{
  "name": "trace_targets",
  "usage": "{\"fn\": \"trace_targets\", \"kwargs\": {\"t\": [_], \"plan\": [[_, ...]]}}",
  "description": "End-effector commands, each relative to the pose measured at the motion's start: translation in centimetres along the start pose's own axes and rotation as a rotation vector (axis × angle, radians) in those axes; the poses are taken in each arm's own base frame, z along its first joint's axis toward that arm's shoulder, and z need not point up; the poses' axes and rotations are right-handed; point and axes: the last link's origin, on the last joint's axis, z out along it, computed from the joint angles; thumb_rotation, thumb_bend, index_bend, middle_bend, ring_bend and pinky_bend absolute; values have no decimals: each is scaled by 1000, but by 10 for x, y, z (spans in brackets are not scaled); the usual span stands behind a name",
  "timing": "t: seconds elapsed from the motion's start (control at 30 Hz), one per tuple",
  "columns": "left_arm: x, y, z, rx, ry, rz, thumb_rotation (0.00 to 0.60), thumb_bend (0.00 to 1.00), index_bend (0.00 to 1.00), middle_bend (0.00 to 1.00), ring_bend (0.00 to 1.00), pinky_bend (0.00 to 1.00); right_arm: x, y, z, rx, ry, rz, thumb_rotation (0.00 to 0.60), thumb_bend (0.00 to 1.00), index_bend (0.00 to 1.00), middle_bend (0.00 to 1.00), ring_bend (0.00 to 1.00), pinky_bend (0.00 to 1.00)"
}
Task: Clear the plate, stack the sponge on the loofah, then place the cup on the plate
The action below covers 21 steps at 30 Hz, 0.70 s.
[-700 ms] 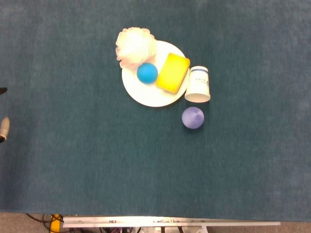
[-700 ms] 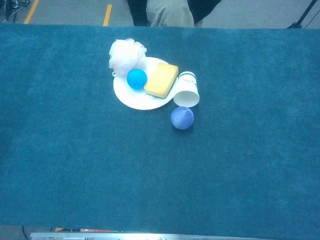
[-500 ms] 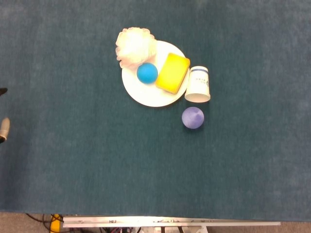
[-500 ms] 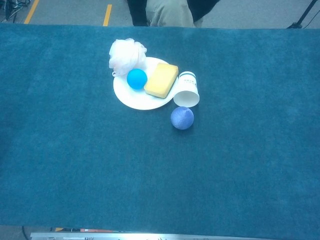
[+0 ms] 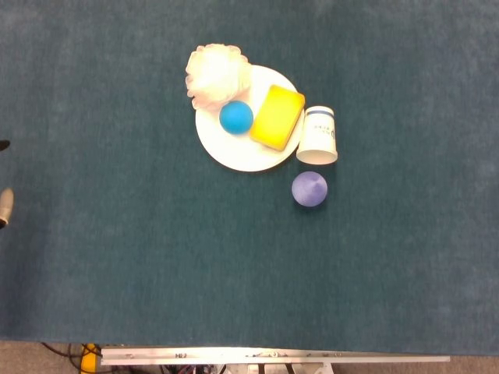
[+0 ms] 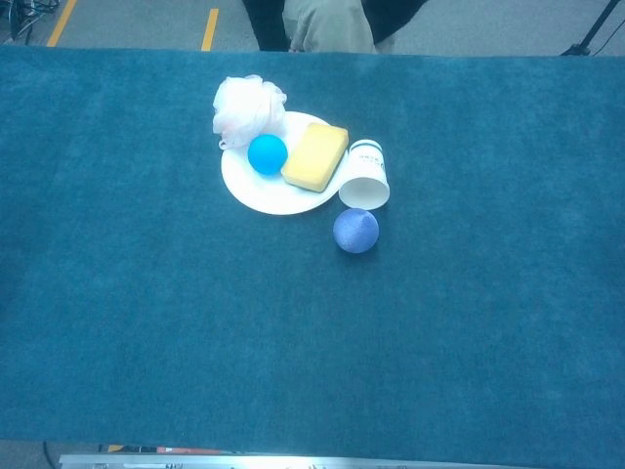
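- Near edge: a metal rail (image 5: 273, 358) runs along the front of the teal tabletop (image 6: 312, 352), and the broad stretch of cloth before the things lies bare.
- One purple ball (image 6: 355, 231) sits nearest, just beside the cup's mouth.
- One white paper cup (image 6: 365, 177) lies on its side off the plate, touching its right rim.
- One white plate (image 6: 256, 191) carries one yellow sponge (image 6: 315, 156) and one blue ball (image 6: 267, 153).
- One white loofah (image 6: 243, 106) overlaps the plate's far-left rim.
- Left hand (image 5: 5, 204): only fingertips show at the head view's left edge, well apart from everything; whether it is spread or closed cannot be told.
- Right hand: neither view shows it.
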Motion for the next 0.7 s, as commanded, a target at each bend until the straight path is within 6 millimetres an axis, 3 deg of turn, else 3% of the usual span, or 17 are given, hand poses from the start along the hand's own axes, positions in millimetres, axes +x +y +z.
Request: {"fn": "trace_targets", "kwargs": {"t": [0.03, 0.17, 0.33, 0.7], "plan": [[1, 0, 1, -1, 3, 1, 600, 408, 195, 253, 208, 112, 7, -14, 10, 81, -13, -8, 600, 97, 399, 441, 343, 317], [4, -1, 0, -4, 10, 3, 600, 408, 195, 253, 208, 112, 13, -38, 27, 199, -36, -21, 600, 94, 396, 437, 343, 317], [5, -6, -3, 9, 10, 4, 600, 408, 195, 253, 208, 112, 15, -65, 42, 316, -98, -58, 600, 56, 303, 391, 311, 317], [8, -12, -9, 31, 14, 7, 600, 408, 195, 253, 208, 112, -4, -129, 77, 543, -198, -228, 600, 37, 239, 348, 256, 317]]}}
